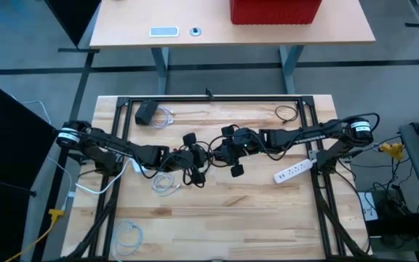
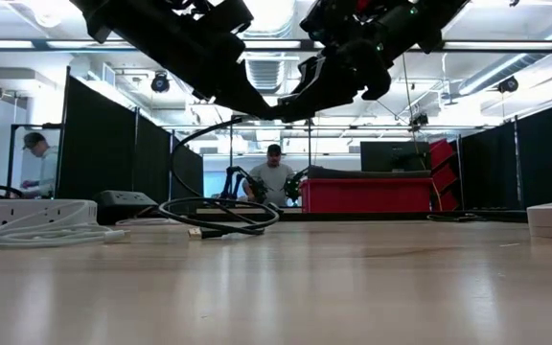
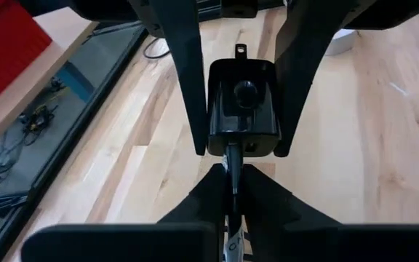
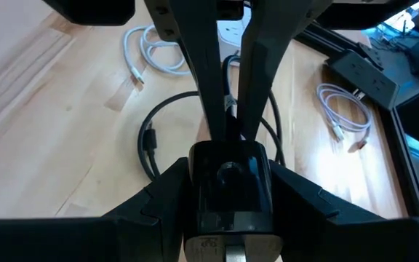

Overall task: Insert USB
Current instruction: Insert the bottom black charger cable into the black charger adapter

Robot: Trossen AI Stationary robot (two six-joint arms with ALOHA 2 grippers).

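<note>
Pale wooden planks make up the bench (image 1: 224, 211), and both arms meet above its middle. Nearest in the right wrist view, the right tool (image 4: 228, 191) is closed on a black charger block (image 4: 228, 182), held off the wood. Facing it, the left tool (image 3: 233, 191) is pinched on the thin plug end of a black cable (image 4: 148, 142), whose slack loops on the planks below. From the left wrist view the plug lines up with the bottom face of the block, touching it or just short; I cannot tell whether it has entered the port.

My reading is that the mating step is in hand. Next the plug wants a straight, gentle push along the port's axis, with the block held steady; any tilt would likely jam it.

Farther out on the wood lie a white power strip (image 1: 294, 172) on the right side, coiled white cables (image 1: 164, 183) on the left, and a black adapter (image 1: 147, 113) near the far edge. Beyond stand a second desk carrying a red bin (image 1: 275, 10), dark partitions, and people seated in the background.
</note>
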